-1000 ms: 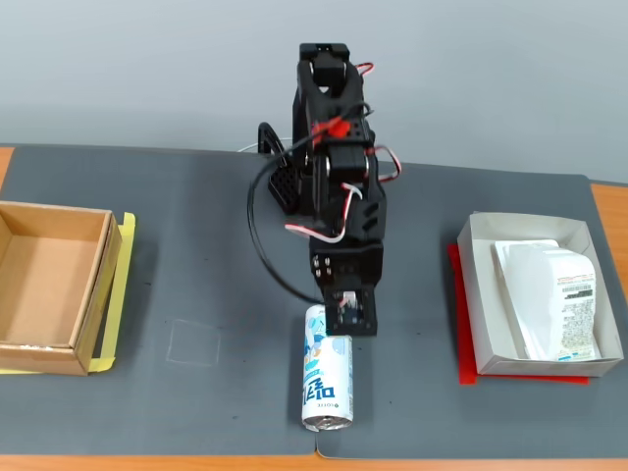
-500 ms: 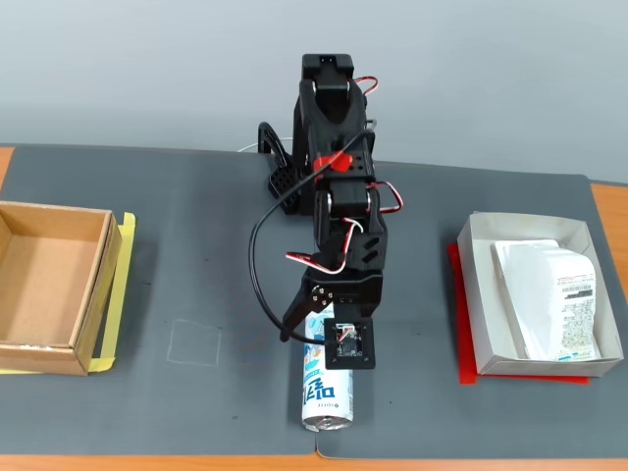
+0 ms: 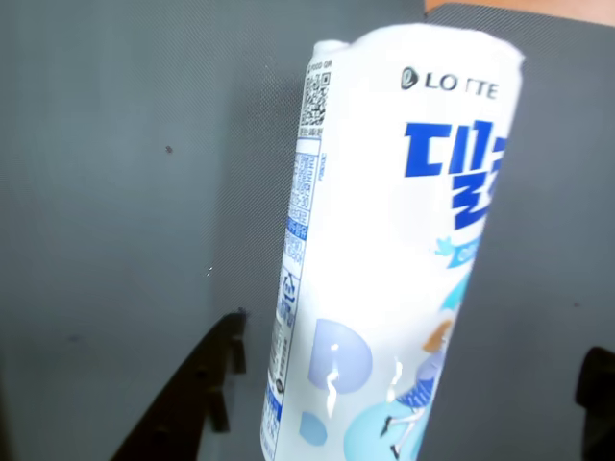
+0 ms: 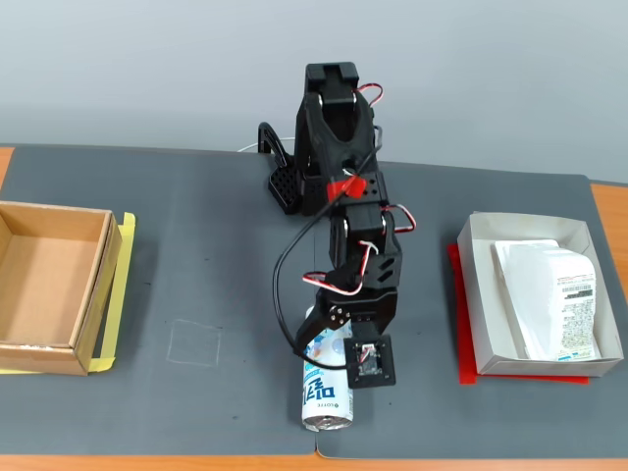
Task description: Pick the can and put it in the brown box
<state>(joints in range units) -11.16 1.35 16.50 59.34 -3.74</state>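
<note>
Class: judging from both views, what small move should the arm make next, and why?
Probably close the hand on the can. In the wrist view its fingers stand apart on either side of the lying can, not yet gripping it.

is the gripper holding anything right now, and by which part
Nothing is held yet. The gripper is open, its fingers straddling the can, which lies on the mat. In the wrist view a gap shows between the finger and the can's side.
</note>
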